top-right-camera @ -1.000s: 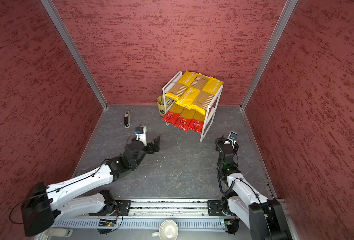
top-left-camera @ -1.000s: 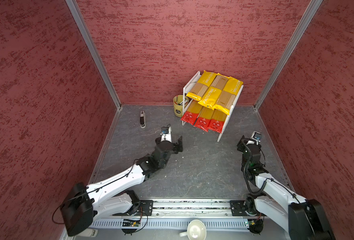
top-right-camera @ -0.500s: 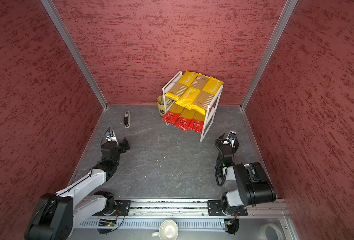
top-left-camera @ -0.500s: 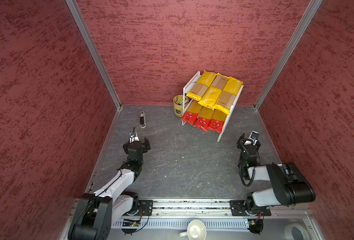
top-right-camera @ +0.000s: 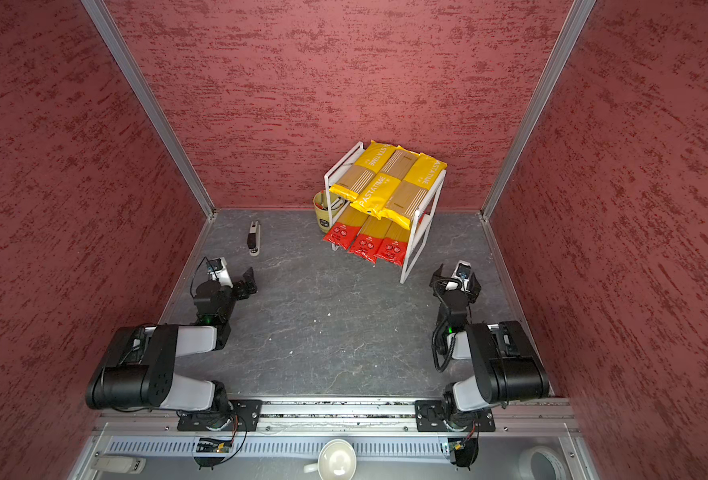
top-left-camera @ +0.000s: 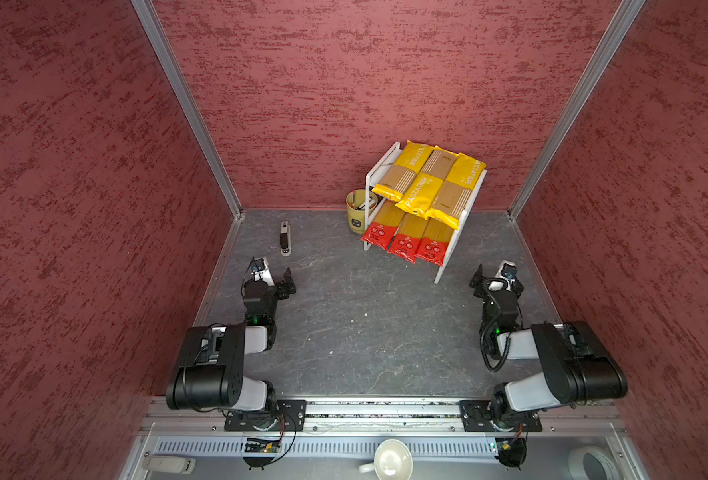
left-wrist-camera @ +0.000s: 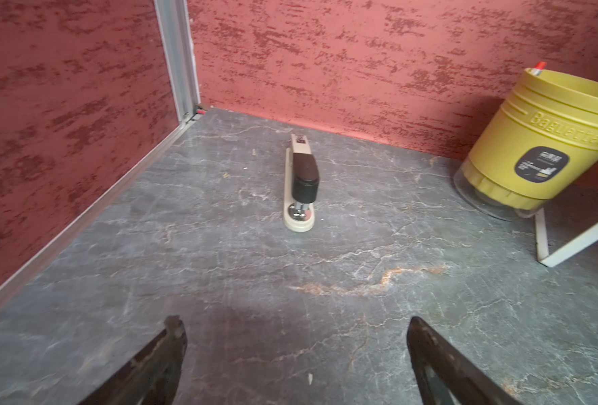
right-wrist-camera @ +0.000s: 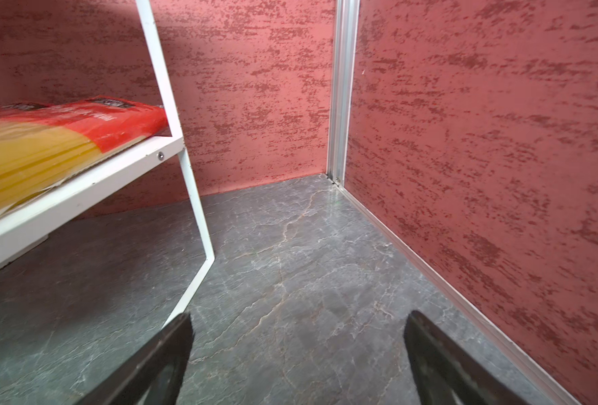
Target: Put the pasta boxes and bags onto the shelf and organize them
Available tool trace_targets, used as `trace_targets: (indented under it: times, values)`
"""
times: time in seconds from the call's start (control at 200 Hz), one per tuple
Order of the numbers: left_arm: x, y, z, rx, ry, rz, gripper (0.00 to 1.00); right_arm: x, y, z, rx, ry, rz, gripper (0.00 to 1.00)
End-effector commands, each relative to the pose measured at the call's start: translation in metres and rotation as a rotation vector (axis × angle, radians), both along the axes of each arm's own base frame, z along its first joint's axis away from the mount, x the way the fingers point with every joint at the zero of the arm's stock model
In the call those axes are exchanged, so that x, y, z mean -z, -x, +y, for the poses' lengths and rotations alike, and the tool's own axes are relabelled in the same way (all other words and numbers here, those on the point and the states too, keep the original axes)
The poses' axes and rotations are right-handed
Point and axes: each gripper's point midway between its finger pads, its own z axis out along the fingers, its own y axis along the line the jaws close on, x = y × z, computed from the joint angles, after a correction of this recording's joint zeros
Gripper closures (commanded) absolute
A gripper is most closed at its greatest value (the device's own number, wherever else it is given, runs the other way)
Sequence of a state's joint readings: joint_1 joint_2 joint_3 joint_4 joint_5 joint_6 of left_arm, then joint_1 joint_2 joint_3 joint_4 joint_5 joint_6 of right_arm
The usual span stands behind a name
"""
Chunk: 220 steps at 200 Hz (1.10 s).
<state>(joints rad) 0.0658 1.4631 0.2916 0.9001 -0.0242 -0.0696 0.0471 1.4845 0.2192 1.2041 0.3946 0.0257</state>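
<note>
In both top views the shelf (top-left-camera: 368, 187) stood at the back of the bench (top-left-camera: 364, 332). Three yellow packs (top-left-camera: 427, 183) lay side by side on its top board, the middle one turned end for end; three red-ended packs (top-left-camera: 406, 243) lay on the lower board, red ends overhanging the front. You had no pack left on the bench, so the placing looked finished. The left gripper (top-left-camera: 278, 279) and right gripper (top-left-camera: 496, 279) hung low at either side. A yellow cup (top-left-camera: 358, 210) stood just beside the shelf; a stapler (top-left-camera: 285, 237) lay well apart.

In the left wrist view the jaws were spread over bare bench, with the stapler ahead.

In the right wrist view the jaws were likewise spread and empty; one red-ended pack rested on the lower board nearby.

Should you straighten a pack, treat it as light, stiff lengthwise, brittle inside and slick-filmed; take hold across the narrow width near the middle, never at a crimped end.
</note>
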Motion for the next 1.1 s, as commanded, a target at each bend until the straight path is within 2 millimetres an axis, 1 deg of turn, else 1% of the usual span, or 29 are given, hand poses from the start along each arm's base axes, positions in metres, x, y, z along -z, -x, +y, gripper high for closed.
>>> trace_targets:
  times: [0.0, 0.01, 0.015, 0.055, 0.12, 0.17, 0.22, 0.276, 0.316, 0.371, 0.947, 1.097]
  values:
    - [-0.011, -0.011, -0.006, 0.037, -0.018, -0.067, 0.03, 0.002, -0.005, 0.007, -0.074, -0.007, -0.008, 0.04]
    - [-0.011, -0.011, -0.006, 0.037, -0.021, -0.069, 0.03, 0.008, -0.005, 0.007, -0.077, -0.015, 0.007, 0.04]
    - [-0.010, -0.011, -0.006, 0.036, -0.023, -0.068, 0.03, 0.008, -0.005, 0.007, -0.077, -0.016, 0.002, 0.03]
    - [-0.012, -0.013, -0.007, 0.035, -0.030, -0.074, 0.03, 0.000, -0.005, 0.004, -0.069, -0.001, -0.054, 0.01]
    - [-0.010, -0.014, -0.005, 0.020, -0.026, -0.054, 0.02, 0.010, -0.010, 0.003, -0.076, -0.038, 0.016, 0.01]
    - [-0.010, -0.015, -0.003, 0.008, -0.029, -0.049, 0.01, 0.005, -0.011, 0.002, -0.072, -0.022, -0.013, 0.01]
    - [-0.009, -0.018, -0.002, -0.013, -0.040, -0.033, 0.00, 0.009, -0.012, 0.002, -0.071, -0.036, 0.015, 0.01]
    - [-0.009, -0.019, -0.004, -0.023, -0.058, -0.027, 0.00, 0.007, -0.012, 0.002, -0.071, -0.026, -0.004, 0.01]
    - [-0.009, -0.019, -0.005, -0.023, -0.061, -0.025, 0.00, 0.009, -0.012, 0.002, -0.070, -0.032, 0.010, 0.01]
    - [-0.008, -0.019, -0.004, -0.025, -0.062, -0.026, 0.00, 0.007, -0.012, 0.001, -0.070, -0.028, -0.003, 0.01]
    - [-0.009, -0.020, -0.006, -0.019, -0.067, -0.023, 0.00, 0.008, -0.012, 0.001, -0.070, -0.029, 0.003, 0.01]
    - [-0.008, -0.020, -0.006, -0.018, -0.067, -0.022, 0.00, 0.008, -0.015, 0.001, -0.070, -0.029, 0.014, 0.01]
